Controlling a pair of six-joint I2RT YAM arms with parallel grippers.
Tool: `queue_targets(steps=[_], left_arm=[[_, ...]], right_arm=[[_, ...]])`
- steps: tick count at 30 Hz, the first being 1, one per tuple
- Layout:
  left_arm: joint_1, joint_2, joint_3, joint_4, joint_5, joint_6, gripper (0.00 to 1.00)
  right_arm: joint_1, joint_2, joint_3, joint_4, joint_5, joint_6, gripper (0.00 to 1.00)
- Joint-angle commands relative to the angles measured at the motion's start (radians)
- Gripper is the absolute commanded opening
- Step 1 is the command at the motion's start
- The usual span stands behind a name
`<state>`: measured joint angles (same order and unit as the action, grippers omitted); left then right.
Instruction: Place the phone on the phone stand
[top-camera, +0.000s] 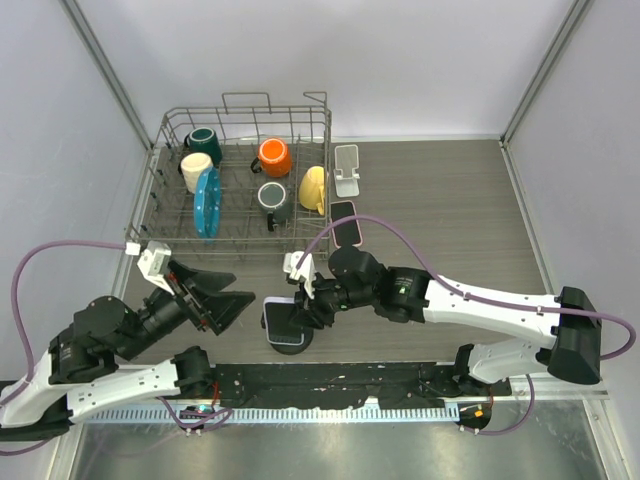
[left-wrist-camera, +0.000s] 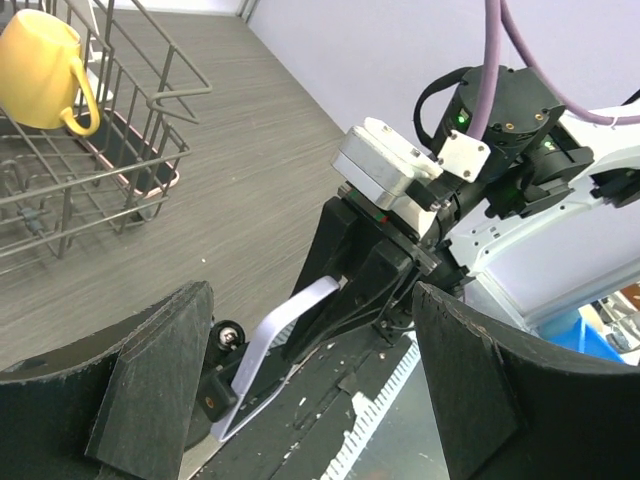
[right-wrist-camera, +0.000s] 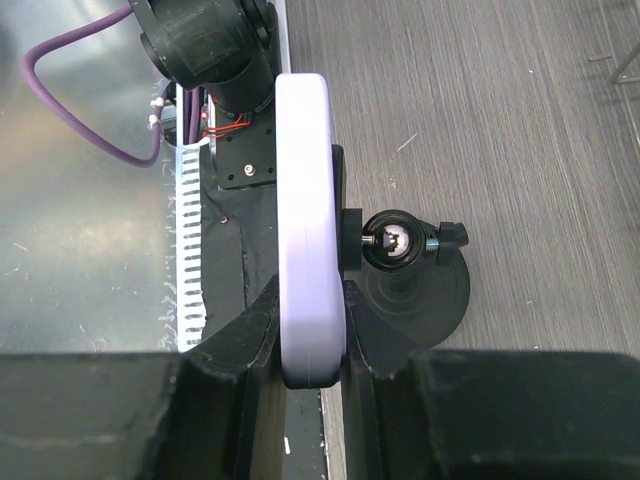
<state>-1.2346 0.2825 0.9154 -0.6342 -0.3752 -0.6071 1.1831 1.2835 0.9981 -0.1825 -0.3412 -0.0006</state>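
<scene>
Phone: lavender case, standing on edge, back pressed against the cradle of the black phone stand, apparently nearly seated.
Right gripper: pinching the phone's right side edge across its thickness, likely steadying it until the cradle takes the weight.
Left gripper: spread wide, empty, just left of the phone stand, probably keeping clear.
Dish rack: well behind the phone stand, uninvolved.

White arm links, black joints, purple cables; left pincer fingers black, wedge-shaped.
</scene>
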Motion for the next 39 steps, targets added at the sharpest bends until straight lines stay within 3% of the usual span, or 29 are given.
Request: queue_targets(steps=[1,8,10,11,14,17,25,27,29,30,32,36,39], left_arm=[[0.004,0.050,0.007,0.018,0.005,0.047,0.84],[0.004,0.066,-0.010,0.031,-0.004,0.058,0.84],[0.004,0.055,-0.018,0.045,-0.011,0.059,0.84],[0.004,0.053,-0.019,0.048,-0.022,0.063,0.84],[0.004,0.061,-0.009,0.044,-0.054,0.066,0.84],[0.004,0.089,0.010,0.034,-0.059,0.073,0.84],[0.004,0.165,0.020,0.053,-0.062,0.101,0.84],[0.004,0.176,0.026,0.094,-0.057,0.122,0.85],[0.004,0.201,0.066,0.117,-0.096,0.110,0.88],[0.004,0.217,0.088,0.117,-0.115,0.103,0.89],[0.004,0.305,0.175,0.088,-0.169,0.107,0.89],[0.009,0.504,0.325,0.056,-0.235,0.196,0.89],[0.076,0.659,0.462,0.012,-0.187,0.245,0.89]], right_arm=[[0.024,-0.021,0.048,0.038,-0.076,0.034,0.01],[0.024,-0.019,0.031,0.049,-0.088,0.036,0.04],[0.024,-0.027,0.034,0.048,-0.071,0.037,0.19],[0.024,-0.032,0.036,0.046,-0.064,0.037,0.38],[0.026,-0.053,0.059,0.023,0.030,0.048,0.60],[0.024,-0.101,0.096,-0.026,0.108,0.071,0.75],[0.023,-0.325,0.014,-0.048,0.099,0.145,0.78],[0.024,-0.363,-0.041,-0.019,0.166,0.224,0.77],[0.024,-0.398,-0.096,0.006,0.336,0.322,0.77],[0.023,-0.404,-0.114,0.009,0.513,0.390,0.77],[0.023,-0.415,-0.151,-0.014,0.612,0.401,0.76],[0.020,-0.473,-0.211,-0.025,0.981,0.470,0.77],[0.004,-0.492,-0.227,-0.058,1.109,0.502,0.78]])
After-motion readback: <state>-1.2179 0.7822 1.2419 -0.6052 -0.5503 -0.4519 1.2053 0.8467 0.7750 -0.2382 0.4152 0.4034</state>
